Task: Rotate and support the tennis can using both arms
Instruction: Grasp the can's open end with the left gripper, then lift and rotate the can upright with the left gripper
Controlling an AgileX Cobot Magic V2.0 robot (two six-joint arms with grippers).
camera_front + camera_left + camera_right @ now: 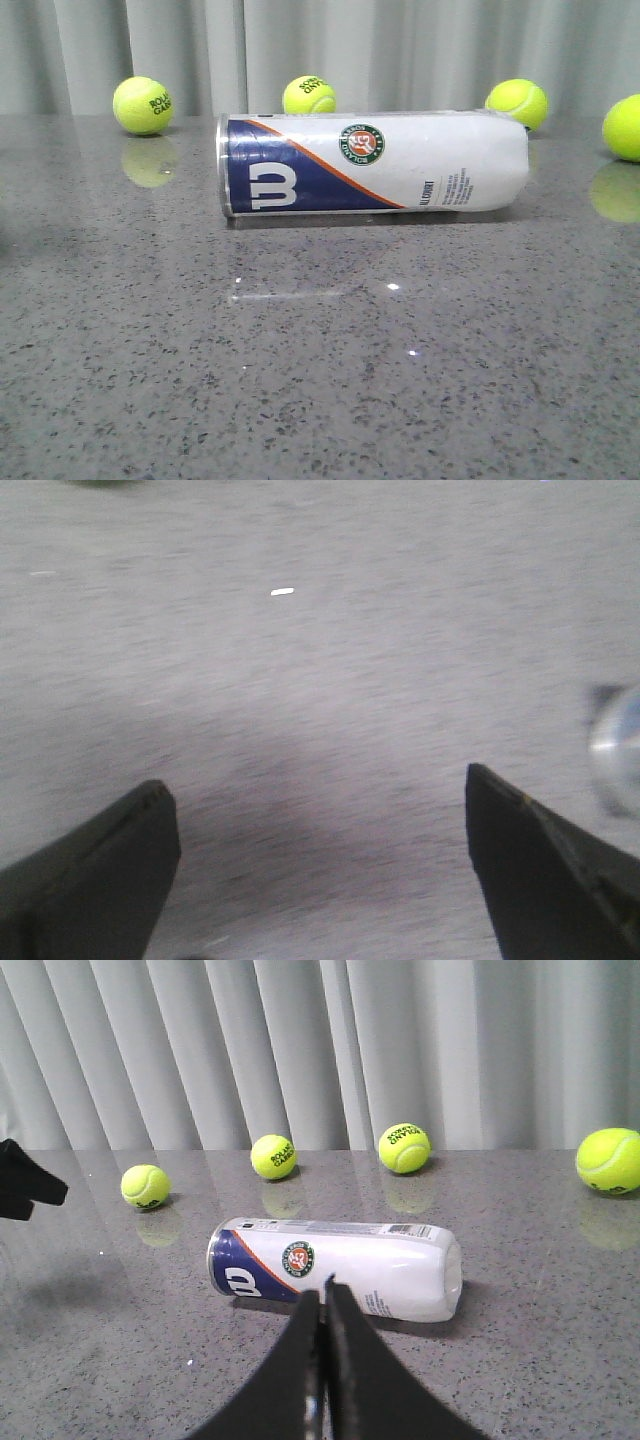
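While neither arm had yet touched anything, the table stretched grey and speckled under the whole scene, with a pleated curtain behind it. On it the can lay on its side near the middle, silver rim toward the robot's left, navy panel and emblem facing the front camera, white end to the right. Four balls sat well apart along the back edge, none touching the can. From the left wrist view, the left gripper hung over bare tabletop with its fingers spread wide and nothing between them; the can's rim only showed blurred at the edge of that view. The right gripper had its fingers pressed together, empty, pointing at the can from the near side. I judged this the approach, with rotation not begun. Next, the left arm would likely need to reach the rim end, and the right to part its fingers or brace the white end
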